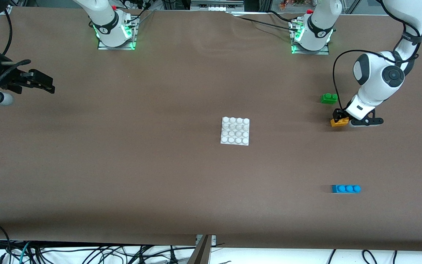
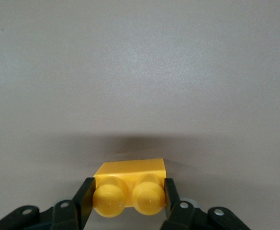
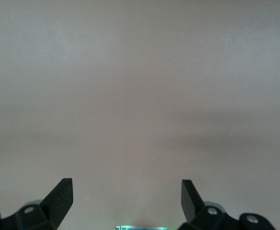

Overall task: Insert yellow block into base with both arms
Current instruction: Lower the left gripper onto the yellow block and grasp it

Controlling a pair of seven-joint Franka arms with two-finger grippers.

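Note:
The yellow block (image 1: 339,122) lies at the table surface toward the left arm's end, between the fingers of my left gripper (image 1: 339,116). In the left wrist view the gripper (image 2: 129,188) is shut on the block (image 2: 130,171), one black finger pressed against each end and both studs showing. The white base (image 1: 235,131) lies flat at the table's middle, apart from both grippers. My right gripper (image 1: 48,85) waits open and empty over the right arm's end of the table; its wrist view (image 3: 126,189) shows only bare table between the spread fingers.
A green two-stud brick (image 1: 329,98) sits just farther from the front camera than the yellow block. A blue three-stud brick (image 1: 345,189) lies nearer the front camera, toward the left arm's end. Cables hang past the table's front edge.

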